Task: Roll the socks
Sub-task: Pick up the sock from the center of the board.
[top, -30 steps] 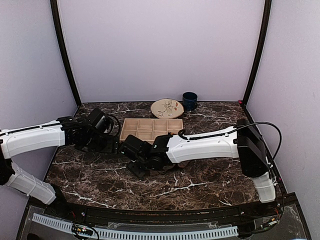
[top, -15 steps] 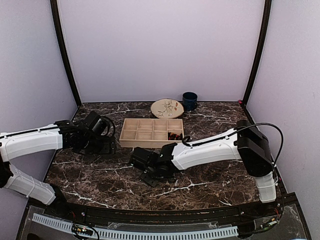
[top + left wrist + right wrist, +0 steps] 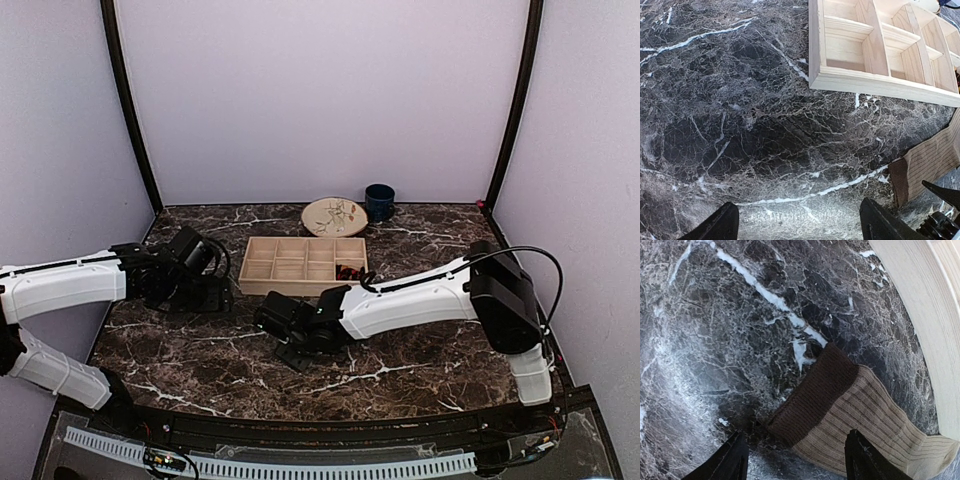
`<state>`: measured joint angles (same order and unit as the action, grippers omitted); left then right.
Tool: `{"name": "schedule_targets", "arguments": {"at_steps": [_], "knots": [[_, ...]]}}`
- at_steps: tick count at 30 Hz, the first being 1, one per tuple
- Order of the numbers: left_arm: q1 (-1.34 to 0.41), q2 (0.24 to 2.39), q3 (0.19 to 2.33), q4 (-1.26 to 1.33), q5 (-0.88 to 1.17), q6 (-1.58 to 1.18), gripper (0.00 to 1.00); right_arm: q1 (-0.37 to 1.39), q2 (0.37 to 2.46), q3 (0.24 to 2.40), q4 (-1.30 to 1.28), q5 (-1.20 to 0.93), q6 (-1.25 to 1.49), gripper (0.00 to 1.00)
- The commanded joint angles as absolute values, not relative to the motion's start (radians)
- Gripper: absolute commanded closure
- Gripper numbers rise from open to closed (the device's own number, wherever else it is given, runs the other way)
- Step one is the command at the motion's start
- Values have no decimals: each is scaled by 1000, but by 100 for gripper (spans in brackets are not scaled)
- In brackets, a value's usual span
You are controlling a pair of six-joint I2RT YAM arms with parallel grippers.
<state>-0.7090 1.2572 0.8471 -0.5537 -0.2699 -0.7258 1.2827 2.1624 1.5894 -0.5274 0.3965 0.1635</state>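
Observation:
A tan sock with a dark brown cuff (image 3: 850, 400) lies flat on the marble table, beside the wooden tray's front wall (image 3: 922, 310). My right gripper (image 3: 797, 460) hovers over its cuff end, open, with the fingertips either side of the cuff and not touching it. The same sock (image 3: 932, 160) shows at the right edge of the left wrist view. My left gripper (image 3: 800, 225) is open over bare marble, left of the sock. From above, my right arm hides that sock. A dark, red-flecked bundle (image 3: 349, 270), probably the other sock, sits in the tray's near right compartment.
The compartmented wooden tray (image 3: 262, 258) stands mid-table, its front wall close to both grippers (image 3: 210, 293) (image 3: 288, 342). A patterned plate (image 3: 335, 215) and a dark blue mug (image 3: 379, 202) sit at the back. Walls close in the table on three sides.
My right arm pulled back from the tray toward the near edge, uncovering the tray's front, then shifted slightly left. My left gripper drew back a little to the left. Both stayed open.

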Motion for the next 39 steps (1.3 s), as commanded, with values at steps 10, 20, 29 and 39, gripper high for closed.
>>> {"name": "schedule_targets", "arguments": {"at_steps": [10,20,29,39], "knots": [[-700,1236,814,-571,-272,-737,14,1251,2235,1652,-538,380,126,37],[-695,1236,806,-573,-273,-737,14,1230,2238,1630,-577,342,169,51],[-692,1246,804,-568,-265,-724,14,1216,2267,1675,-611,306,185,71],[-692,1252,795,-551,-254,-706,14,1206,2252,1660,-610,254,225,90]]}}
